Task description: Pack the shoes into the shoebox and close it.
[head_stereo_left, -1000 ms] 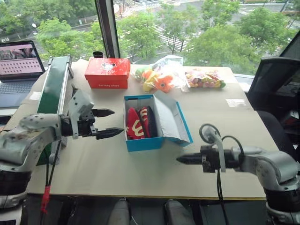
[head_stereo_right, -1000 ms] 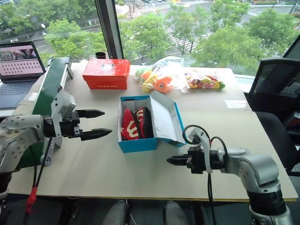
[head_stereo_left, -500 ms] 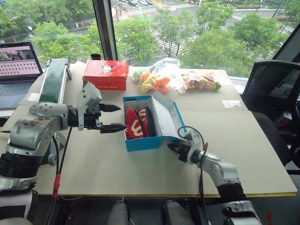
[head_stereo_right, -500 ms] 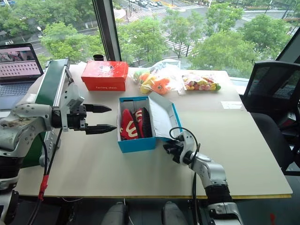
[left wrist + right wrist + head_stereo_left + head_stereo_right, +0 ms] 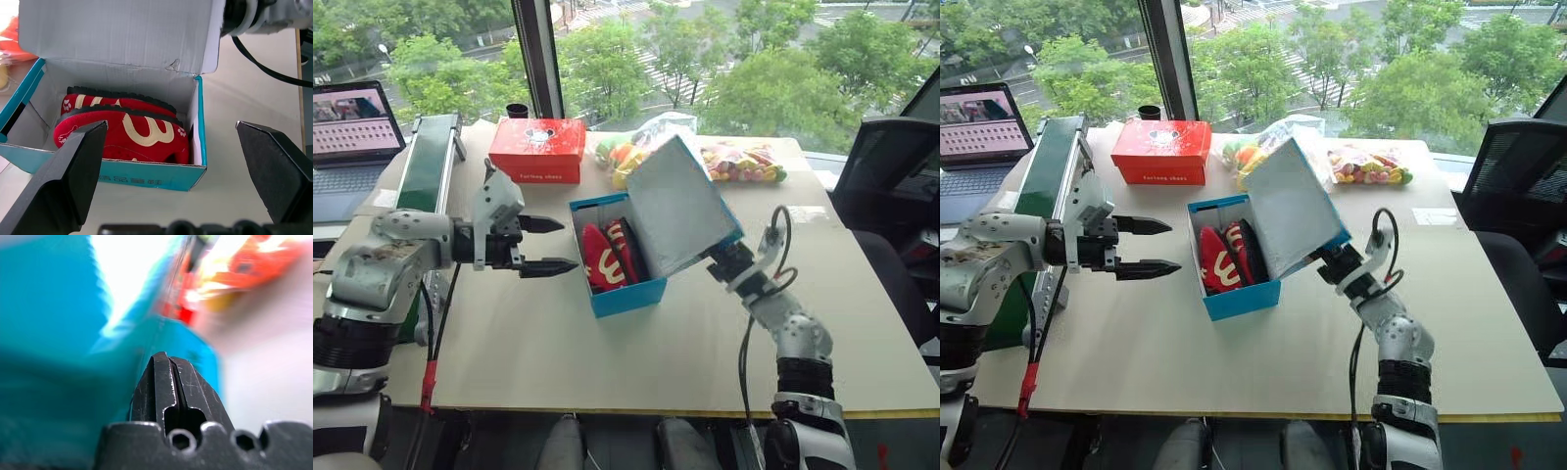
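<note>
Fingers, right gripper point(image 5: 1330, 260): pressed together, nothing held between them; the closed tip is set against the blue outer face of the lid from below, so that the lid is propped and pushed over as by a single blunt wedge, not pinched.

Fingers, left gripper point(image 5: 541, 245): spread to full width, empty; held level just beside the near left wall of the box, apart from it. The placing is judged to serve as a brace, should the box slide under the push from the other side.

Tabletop point(image 5: 607, 362): pale board on which everything listed is carried.

Shoebox point(image 5: 625, 297): bright blue, white inside, standing near the middle of the tabletop, turned slightly askew. The body is open at the top.

Lid point(image 5: 677, 208): hinged on the right long edge, raised partway and still leaning outward, away from the opening, white inner face toward the shoes. Closing is judged partly done; the lid is not yet seated.

Red box point(image 5: 537, 151): white lettering, at the far side, well apart; not part of the task.

Bagged plush toys point(image 5: 641, 162): far side, behind the lid; not part of the task.

Shoes point(image 5: 122, 130): red pair with yellow-gold markings, lying on their sides inside the shoebox, below the rim, so the lid's path is left free.
</note>
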`<state>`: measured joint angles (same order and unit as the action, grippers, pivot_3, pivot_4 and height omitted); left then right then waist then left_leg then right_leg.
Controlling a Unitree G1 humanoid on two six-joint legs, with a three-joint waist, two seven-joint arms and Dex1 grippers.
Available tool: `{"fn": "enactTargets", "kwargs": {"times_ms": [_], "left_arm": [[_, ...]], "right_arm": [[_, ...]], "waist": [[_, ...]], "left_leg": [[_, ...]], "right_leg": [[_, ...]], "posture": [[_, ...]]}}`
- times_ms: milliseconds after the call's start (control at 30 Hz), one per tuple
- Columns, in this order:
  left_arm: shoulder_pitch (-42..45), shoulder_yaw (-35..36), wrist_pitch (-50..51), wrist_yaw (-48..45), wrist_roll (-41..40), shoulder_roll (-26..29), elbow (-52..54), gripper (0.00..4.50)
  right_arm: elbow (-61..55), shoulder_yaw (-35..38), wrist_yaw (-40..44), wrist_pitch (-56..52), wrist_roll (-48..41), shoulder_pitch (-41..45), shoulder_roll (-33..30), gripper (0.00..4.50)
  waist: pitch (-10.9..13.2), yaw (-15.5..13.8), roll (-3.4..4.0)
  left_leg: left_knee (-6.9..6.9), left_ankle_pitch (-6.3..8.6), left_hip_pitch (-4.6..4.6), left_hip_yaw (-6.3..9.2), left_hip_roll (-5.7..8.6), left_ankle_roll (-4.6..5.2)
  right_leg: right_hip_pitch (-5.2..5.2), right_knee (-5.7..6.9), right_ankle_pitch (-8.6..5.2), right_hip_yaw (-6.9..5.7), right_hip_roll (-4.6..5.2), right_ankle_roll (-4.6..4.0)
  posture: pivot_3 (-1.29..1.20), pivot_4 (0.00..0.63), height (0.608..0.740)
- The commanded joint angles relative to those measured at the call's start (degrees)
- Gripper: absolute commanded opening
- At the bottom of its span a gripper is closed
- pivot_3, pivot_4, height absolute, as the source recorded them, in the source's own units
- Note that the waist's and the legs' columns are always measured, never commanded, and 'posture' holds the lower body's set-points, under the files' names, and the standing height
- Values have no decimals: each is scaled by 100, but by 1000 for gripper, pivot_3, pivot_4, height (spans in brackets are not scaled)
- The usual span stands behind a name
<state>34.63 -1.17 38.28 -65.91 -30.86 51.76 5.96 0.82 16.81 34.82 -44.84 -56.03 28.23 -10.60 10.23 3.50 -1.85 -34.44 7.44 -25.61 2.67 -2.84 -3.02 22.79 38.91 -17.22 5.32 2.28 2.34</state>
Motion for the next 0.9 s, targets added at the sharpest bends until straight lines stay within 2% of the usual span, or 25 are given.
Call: {"fn": "enactTargets", "kwargs": {"times_ms": [33, 167, 333, 433, 500, 633, 767, 900], "left_arm": [[-44, 315, 37, 75, -95, 41, 189, 4500], [-364, 679, 234, 326, -284, 43, 535, 4500], [-748, 975, 417, 583, -397, 61, 896, 4500], [-1247, 1241, 556, 913, -465, -9, 1308, 4500], [-1442, 1337, 634, 1113, -528, -93, 1523, 4500], [-2067, 1510, 837, 2133, -749, -831, 2512, 4500], [-2559, 1565, 933, 2633, -750, -1092, 3017, 4500], [-2865, 1623, 978, 2893, -856, -1125, 3303, 4500]], "right_arm": [[-781, -359, -45, -712, -551, -17, -67, 37], [-483, -1432, 50, -788, 357, 257, -227, 37], [378, -1879, 322, -292, 1087, 1056, -141, 37], [1751, -2530, 730, 468, 2086, 2168, 136, 37], [2437, -2784, 1031, 911, 2539, 2561, 254, 37], [4742, -3382, 1362, 2200, 3733, 3382, 847, 37], [6046, -3566, 1218, 3224, 4547, 3607, 1172, 37], [6480, -3480, 1223, 3758, 4937, 3618, 1186, 37]], "waist": [[0, -2, 0], [2, 19, 0], [3, 22, 0], [5, 69, 2], [5, 71, 1], [4, 33, -2], [5, 24, -6], [3, 7, -7]], "left_leg": [[2, 0, 1, 2, 0, 0], [-17, -1, 4, 0, 1, -1], [-31, -4, 10, 0, 1, -4], [-30, -4, 11, -2, 1, -4], [-25, -4, 12, -4, -2, -4], [-12, 1, 10, 2, -3, -8], [-23, 10, 5, 8, -1, -25], [-23, 9, 63, 10, -1, -28]], "right_leg": [[-1, -1, -1, -1, 0, 0], [-13, -5, -9, 2, 0, 11], [-20, -2, -18, 2, -1, 29], [-17, -2, -16, 5, -1, 27], [-10, 1, -13, 9, -6, 21], [-11, -3, -2, 2, -6, -1], [-16, -3, -1, 0, -3, -2], [-69, -2, -3, -4, -2, -4]], "posture": [[0, 150, 739], [0, 150, 739], [0, 150, 739], [0, 150, 739], [0, 150, 739], [0, 150, 739], [0, 150, 739], [0, 150, 739]]}}
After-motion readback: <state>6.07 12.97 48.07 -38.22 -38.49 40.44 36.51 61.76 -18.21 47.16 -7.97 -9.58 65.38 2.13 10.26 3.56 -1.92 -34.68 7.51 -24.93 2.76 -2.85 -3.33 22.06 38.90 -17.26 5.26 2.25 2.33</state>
